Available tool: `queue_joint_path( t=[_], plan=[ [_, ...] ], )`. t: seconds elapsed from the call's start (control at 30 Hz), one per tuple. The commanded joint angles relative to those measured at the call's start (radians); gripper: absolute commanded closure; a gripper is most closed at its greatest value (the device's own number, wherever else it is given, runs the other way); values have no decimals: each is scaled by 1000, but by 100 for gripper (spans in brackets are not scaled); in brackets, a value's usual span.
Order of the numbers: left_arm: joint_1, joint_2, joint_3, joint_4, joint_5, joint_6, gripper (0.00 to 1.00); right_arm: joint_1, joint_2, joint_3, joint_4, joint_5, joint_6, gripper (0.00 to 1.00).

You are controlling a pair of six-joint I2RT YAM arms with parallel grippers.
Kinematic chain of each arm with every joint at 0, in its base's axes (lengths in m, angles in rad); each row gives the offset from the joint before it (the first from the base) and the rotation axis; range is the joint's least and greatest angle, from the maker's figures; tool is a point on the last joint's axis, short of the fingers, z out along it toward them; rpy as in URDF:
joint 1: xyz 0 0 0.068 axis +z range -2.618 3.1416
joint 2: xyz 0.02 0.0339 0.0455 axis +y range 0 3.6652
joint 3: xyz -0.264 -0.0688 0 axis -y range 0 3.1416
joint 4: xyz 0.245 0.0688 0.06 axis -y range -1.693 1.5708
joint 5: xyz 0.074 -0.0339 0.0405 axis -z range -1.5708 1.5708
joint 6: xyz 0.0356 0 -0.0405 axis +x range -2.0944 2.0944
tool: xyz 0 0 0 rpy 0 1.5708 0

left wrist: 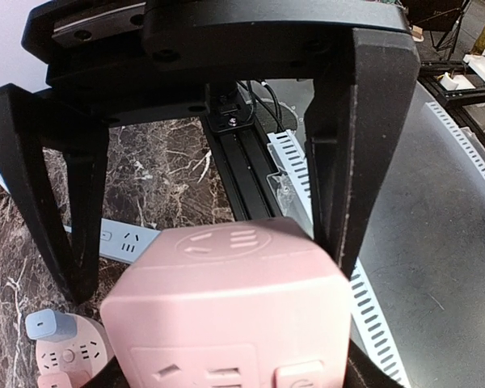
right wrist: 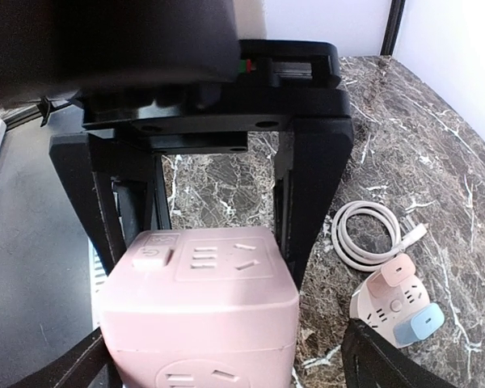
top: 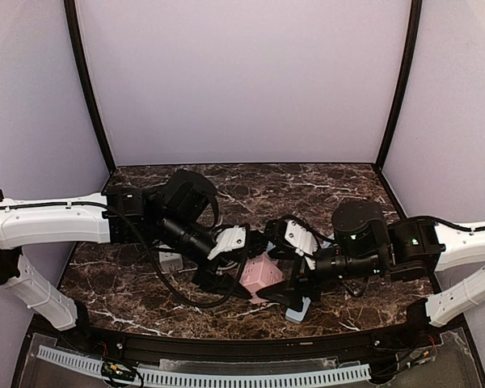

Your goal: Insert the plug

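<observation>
A robot lab test cell is indicated: a marble-patterned bench (top: 331, 182) is enclosed by plain lilac walls (top: 242, 81) and black posts (top: 398, 81).

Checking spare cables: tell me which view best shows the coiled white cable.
Right wrist: the coiled white cable lies whole on the marble beside the pink adapter. The left wrist view does not show it; the arms block most of it in the top view.

A pink socket cube (left wrist: 226, 315) sits between the black fingers (left wrist: 364, 145), its upper right edge touching the right one, the left one apart. Beyond the left finger, on the marbled worktop (left wrist: 158, 174), lies a white power strip (left wrist: 117, 240).
</observation>
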Motion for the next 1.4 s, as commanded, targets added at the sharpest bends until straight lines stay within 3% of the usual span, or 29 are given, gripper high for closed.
queue_joint_path(
  t=[0.0,0.17,0.33,0.53,0.73,0.9,1.03,1.07,1.13,1.37],
  plan=[
    [5,-47,-5,78,40,-18,85,8,0,-34,9,-14,-3,13],
    [5,-45,-3,87,41,-23,85,7,19,-31,22,-39,-10,29],
    [9,-53,-20,107,39,-34,84,8,28,-32,33,-45,-15,52],
    [18,-62,-46,147,40,-49,78,7,32,-37,49,-58,-18,69],
    [28,-80,-86,206,29,-64,58,7,22,-44,65,-46,-18,89],
    [39,-117,-148,280,13,-89,33,8,-21,-74,115,-22,-8,100],
    [44,-138,-168,307,2,-103,23,8,-60,-102,156,8,0,100],
    [45,-141,-171,311,1,-107,11,7,-67,-107,165,13,2,100],
    [49,-148,-179,326,-8,-118,2,8,-75,-117,181,31,6,100],
    [95,-191,-267,509,-15,-225,1,8,-135,-182,322,141,27,100]
  ],
)
